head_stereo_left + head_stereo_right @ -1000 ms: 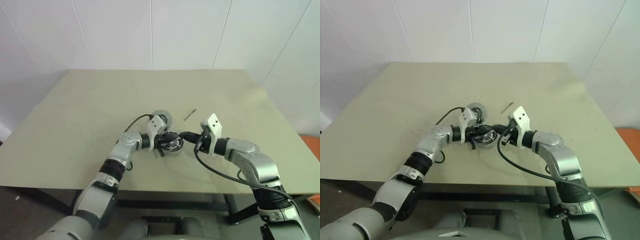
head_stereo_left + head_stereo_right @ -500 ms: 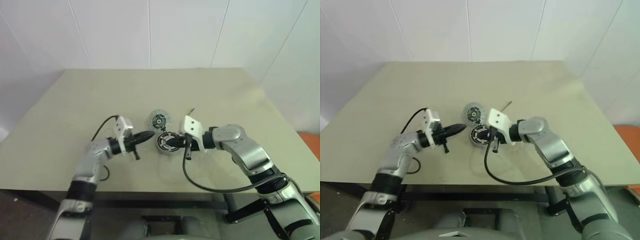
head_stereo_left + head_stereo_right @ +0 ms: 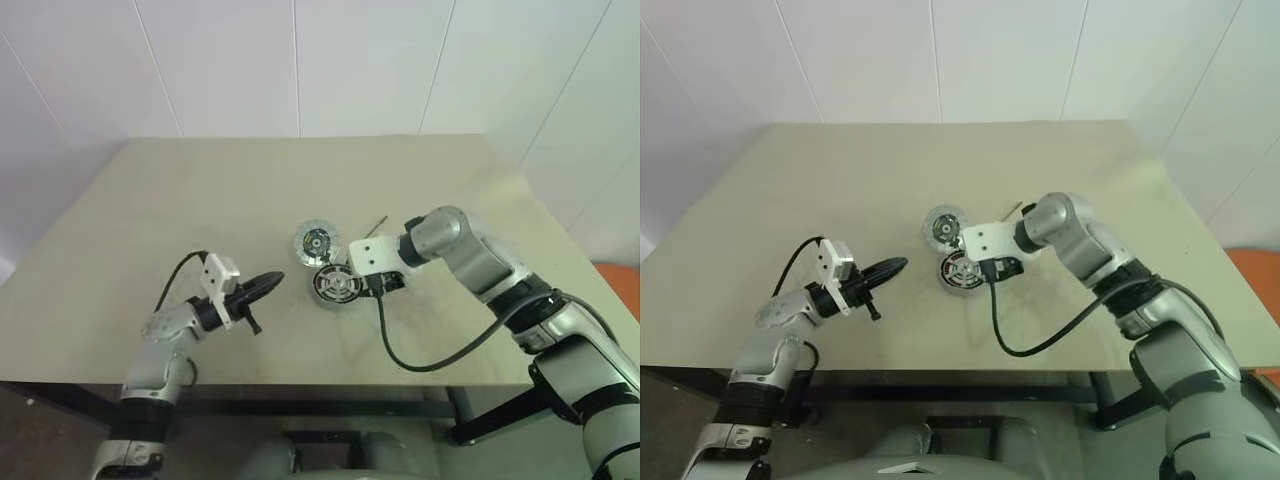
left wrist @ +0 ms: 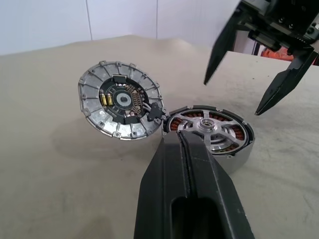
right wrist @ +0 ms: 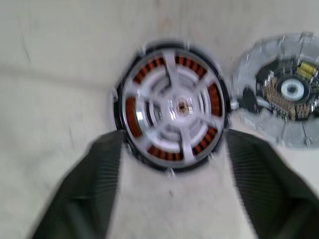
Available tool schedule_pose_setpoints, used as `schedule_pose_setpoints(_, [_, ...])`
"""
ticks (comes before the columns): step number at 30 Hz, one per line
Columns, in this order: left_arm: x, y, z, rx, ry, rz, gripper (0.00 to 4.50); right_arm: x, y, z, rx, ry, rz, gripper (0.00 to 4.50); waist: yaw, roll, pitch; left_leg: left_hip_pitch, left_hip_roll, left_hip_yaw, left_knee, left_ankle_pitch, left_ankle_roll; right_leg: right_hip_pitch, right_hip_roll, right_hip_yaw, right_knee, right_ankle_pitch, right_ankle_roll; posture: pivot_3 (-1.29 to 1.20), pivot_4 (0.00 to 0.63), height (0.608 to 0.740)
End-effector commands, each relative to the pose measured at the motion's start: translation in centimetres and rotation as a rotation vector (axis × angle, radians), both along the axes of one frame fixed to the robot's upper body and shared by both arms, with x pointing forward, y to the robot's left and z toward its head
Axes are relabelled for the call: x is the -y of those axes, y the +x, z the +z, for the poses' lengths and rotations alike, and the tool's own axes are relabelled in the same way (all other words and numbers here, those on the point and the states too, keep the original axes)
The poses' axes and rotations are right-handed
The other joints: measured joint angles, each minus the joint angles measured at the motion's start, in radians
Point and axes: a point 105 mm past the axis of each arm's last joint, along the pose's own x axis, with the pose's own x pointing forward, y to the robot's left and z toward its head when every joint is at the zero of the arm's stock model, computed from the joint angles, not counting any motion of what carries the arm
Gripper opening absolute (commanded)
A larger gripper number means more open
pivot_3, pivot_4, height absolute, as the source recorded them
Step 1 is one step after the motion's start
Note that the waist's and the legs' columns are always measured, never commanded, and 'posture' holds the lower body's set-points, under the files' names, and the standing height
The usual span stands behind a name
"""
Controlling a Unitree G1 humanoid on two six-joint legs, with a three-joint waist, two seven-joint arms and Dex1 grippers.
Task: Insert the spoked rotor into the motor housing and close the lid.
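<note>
The motor housing (image 3: 337,285) stands mid-table, copper windings showing around its ring. The spoked rotor (image 4: 208,128) sits inside it, silver spokes up. The lid (image 3: 315,241) leans up from the housing's far rim, its dark inner face exposed. My right gripper (image 3: 376,284) hangs just right of and over the housing, pointing down, open; in the right wrist view its fingers (image 5: 97,184) straddle the housing (image 5: 174,107) without touching. My left gripper (image 3: 268,282) is shut and empty, a short way left of the housing, pointing at it.
A thin dark pin (image 3: 376,224) lies behind the housing to the right. The right wrist's black cable (image 3: 420,362) loops over the table's (image 3: 150,220) front part. Bare tabletop spreads on all sides.
My left gripper drew back to the left, off the housing. My right gripper stayed over the housing, turned to point down and opened.
</note>
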Motion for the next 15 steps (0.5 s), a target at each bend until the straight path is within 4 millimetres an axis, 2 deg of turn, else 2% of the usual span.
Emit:
schedule_pose_setpoints(1, [0.0, 0.3, 1.3, 0.06, -0.017, 0.003, 0.0, -0.6, -0.7, 0.6, -0.025, -0.023, 0.071, 4.21, 0.001, 0.0, 0.0, 0.0, 0.0, 0.0, 0.0, 0.0, 0.0, 0.0, 0.0, 0.0, 0.0, 0.0, 0.0, 0.0, 0.0, 0.74])
schedule_pose_setpoints(5, [0.0, 0.4, 1.2, 0.062, -0.018, 0.006, 0.0, -0.8, -1.8, 0.1, -0.082, -0.043, 0.119, 4.21, 0.0, 0.0, 0.0, 0.0, 0.0, 0.0, 0.0, 0.0, 0.0, 0.0, 0.0, 0.0, 0.0, 0.0, 0.0, 0.0, 0.0, 0.74])
schedule_pose_setpoints(11, [0.2, 0.7, 1.1, 0.06, -0.02, 0.004, 0.0, -1.1, -2.3, -1.0, -0.097, -0.075, 0.148, 4.21, 0.0, 0.0, 0.0, 0.0, 0.0, 0.0, 0.0, 0.0, 0.0, 0.0, 0.0, 0.0, 0.0, 0.0, 0.0, 0.0, 0.0, 0.74])
schedule_pose_setpoints(15, [0.2, 0.7, 1.0, 0.06, -0.023, 0.005, 0.0, -1.1, -2.1, -1.5, -0.097, -0.078, 0.142, 3.37, 0.001, 0.0, 0.0, 0.0, 0.0, 0.0, 0.0, 0.0, 0.0, 0.0, 0.0, 0.0, 0.0, 0.0, 0.0, 0.0, 0.0, 0.74])
